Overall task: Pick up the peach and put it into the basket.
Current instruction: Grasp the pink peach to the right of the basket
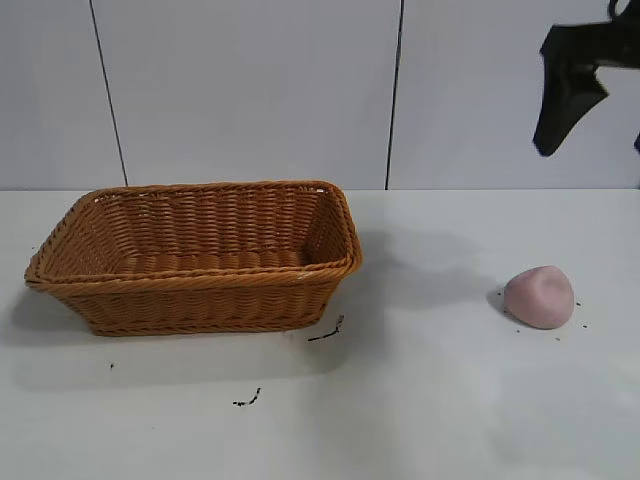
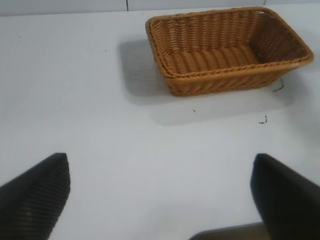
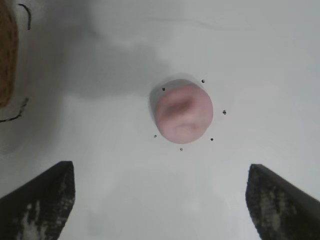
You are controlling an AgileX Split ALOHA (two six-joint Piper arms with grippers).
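Observation:
The pale-pink peach [image 1: 540,297] lies on the white table at the right. The orange-brown wicker basket [image 1: 200,285] stands at the left, with nothing in it. My right gripper [image 1: 570,95] hangs high above the table at the upper right, above the peach. In the right wrist view it is open and empty [image 3: 160,200], and the peach [image 3: 183,114] lies well below, beyond the fingertips. My left gripper [image 2: 160,195] is open and empty, off to the basket's side; the basket [image 2: 225,82] shows far off in its view. The left arm is out of the exterior view.
Small black marks lie on the table in front of the basket [image 1: 327,331] and nearer the front [image 1: 247,400]. Tiny black specks ring the peach [image 3: 224,112]. A white panelled wall stands behind the table.

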